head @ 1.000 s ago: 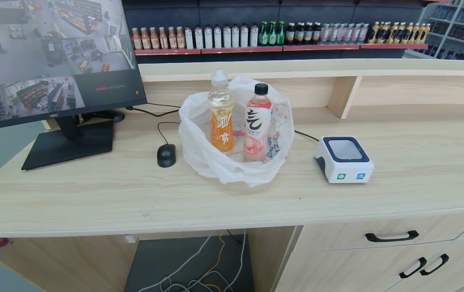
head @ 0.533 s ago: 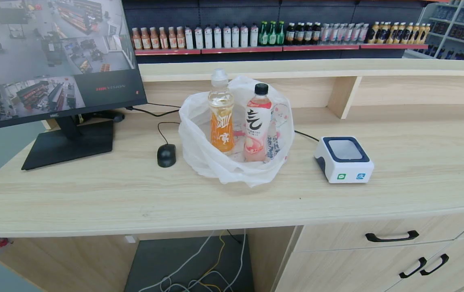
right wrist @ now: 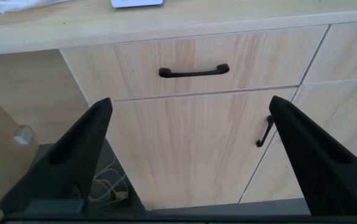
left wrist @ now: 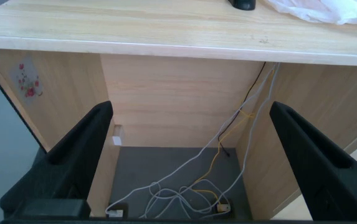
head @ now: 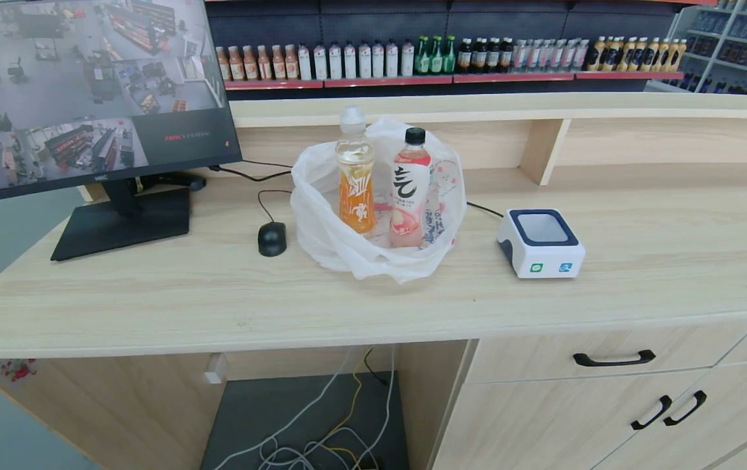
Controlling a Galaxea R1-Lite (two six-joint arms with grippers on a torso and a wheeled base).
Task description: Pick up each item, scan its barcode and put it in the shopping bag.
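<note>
A white plastic shopping bag [head: 340,248] stands open on the wooden counter [head: 151,294]. Inside it two bottles stand upright: an orange-labelled drink with a white cap [head: 355,189] and a pink-labelled drink with a black cap [head: 410,196]. Right of the bag sits a white and blue barcode scanner [head: 540,243]. My left gripper [left wrist: 190,155] hangs open a little higher than the counter's front edge, facing the cable recess, with nothing between its fingers. My right gripper [right wrist: 190,155] is also open and holds nothing, in front of the drawers under the scanner [right wrist: 138,2].
A monitor [head: 86,98] on a black stand is at the counter's left, and a black mouse [head: 271,238] lies beside the bag. Loose cables [left wrist: 184,186] fill the recess under the counter. Drawers with black handles [right wrist: 194,71] are at the right. Shelves of bottles [head: 451,55] line the back.
The whole head picture has shifted, so the camera moved. The bag, both bottles and the scanner keep their places on the counter.
</note>
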